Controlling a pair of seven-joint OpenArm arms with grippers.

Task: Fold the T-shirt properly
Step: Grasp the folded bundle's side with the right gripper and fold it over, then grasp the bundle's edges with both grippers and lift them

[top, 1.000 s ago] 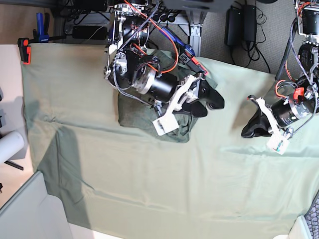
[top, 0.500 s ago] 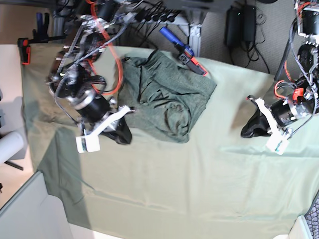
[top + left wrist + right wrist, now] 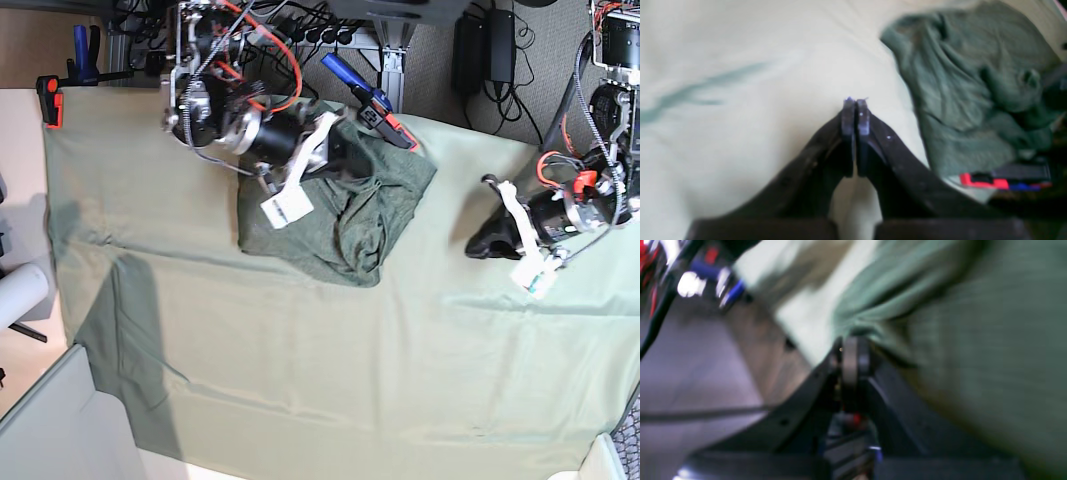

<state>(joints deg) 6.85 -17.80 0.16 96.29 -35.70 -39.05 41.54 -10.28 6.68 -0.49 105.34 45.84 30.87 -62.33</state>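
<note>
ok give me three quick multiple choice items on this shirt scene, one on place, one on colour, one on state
1. Where does the T-shirt lie on the table sheet?
A. near the far edge
B. at the near edge
C. hanging off the side

2. What colour is the T-shirt?
A. bright red
B. dark grey-green
C. white

3. How do the left gripper fingers stand?
A. wide apart
B. closed on the T-shirt
C. shut together, empty

Answers: 1 A, the base view shows it bunched by the far edge; 2 B, it is darker than the pale sheet; 3 C, the left wrist view shows the fingers pressed together over bare sheet.
</note>
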